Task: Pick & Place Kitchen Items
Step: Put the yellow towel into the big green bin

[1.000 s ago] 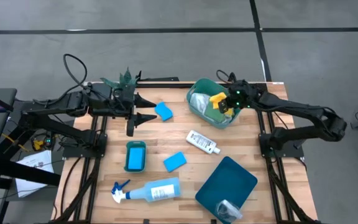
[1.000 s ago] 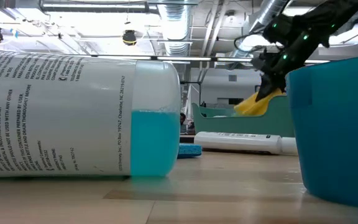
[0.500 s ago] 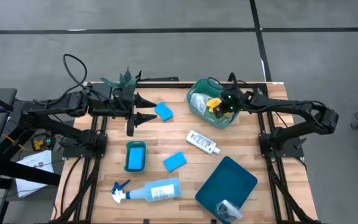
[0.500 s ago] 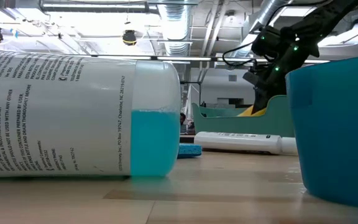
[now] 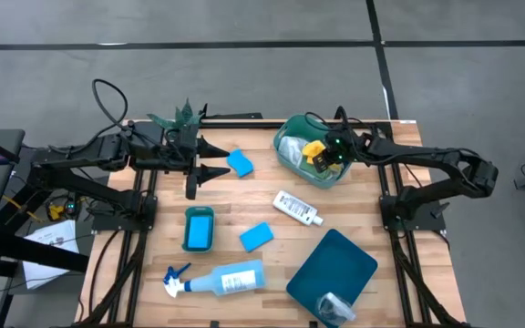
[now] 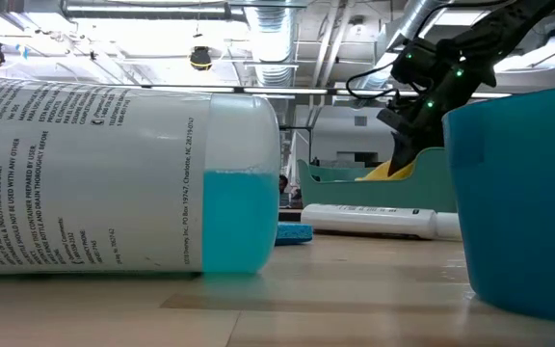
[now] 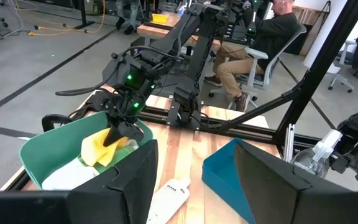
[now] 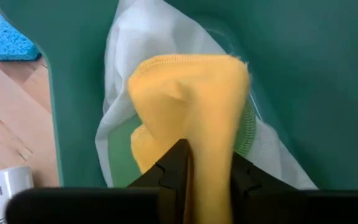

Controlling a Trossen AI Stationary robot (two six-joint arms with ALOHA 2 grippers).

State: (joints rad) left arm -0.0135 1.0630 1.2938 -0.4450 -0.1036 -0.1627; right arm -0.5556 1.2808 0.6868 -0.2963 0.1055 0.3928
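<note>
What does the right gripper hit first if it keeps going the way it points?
The yellow cloth pinched between the right gripper fingers; just beyond it the white cloth piled in the green tub. Depth past that is unclear.

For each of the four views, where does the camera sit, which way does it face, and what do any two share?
High view: overhead, straight down on the wooden table; both arms show.
Low view: table height, level past the pale-blue spray bottle; right arm enters from above.
Left wrist view: past its own fingers toward the green tub.
Right wrist view: down into that tub; right gripper pinches the yellow cloth.
Shared: all four show the yellow cloth.
</note>
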